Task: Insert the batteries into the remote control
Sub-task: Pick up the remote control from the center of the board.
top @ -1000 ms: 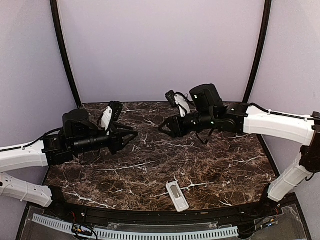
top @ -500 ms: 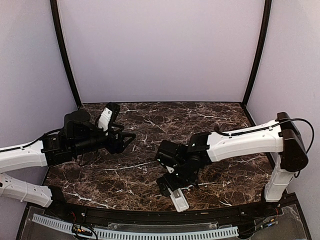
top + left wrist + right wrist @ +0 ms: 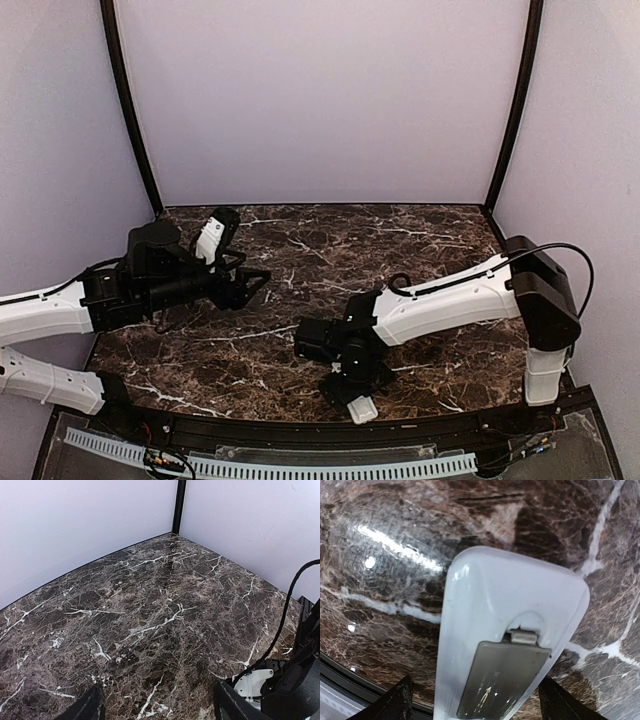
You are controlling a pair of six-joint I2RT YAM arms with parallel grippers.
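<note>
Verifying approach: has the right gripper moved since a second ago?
Yes: right gripper came forward to the near edge of the table, over the remote control.

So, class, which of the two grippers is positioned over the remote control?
The right gripper: its open fingers straddle the remote control at the near edge of the table. The left gripper hovers over bare surface.

Left arm (image 3: 45, 315): reaches from the left edge of the top view toward centre, forearm near level. Left gripper (image 3: 255, 285): points right, jaws parted wide, holding nothing.

Right arm (image 3: 450, 295): bends from the right edge to bottom centre. Right gripper (image 3: 350, 388): points downward, jaws spread wide.
</note>
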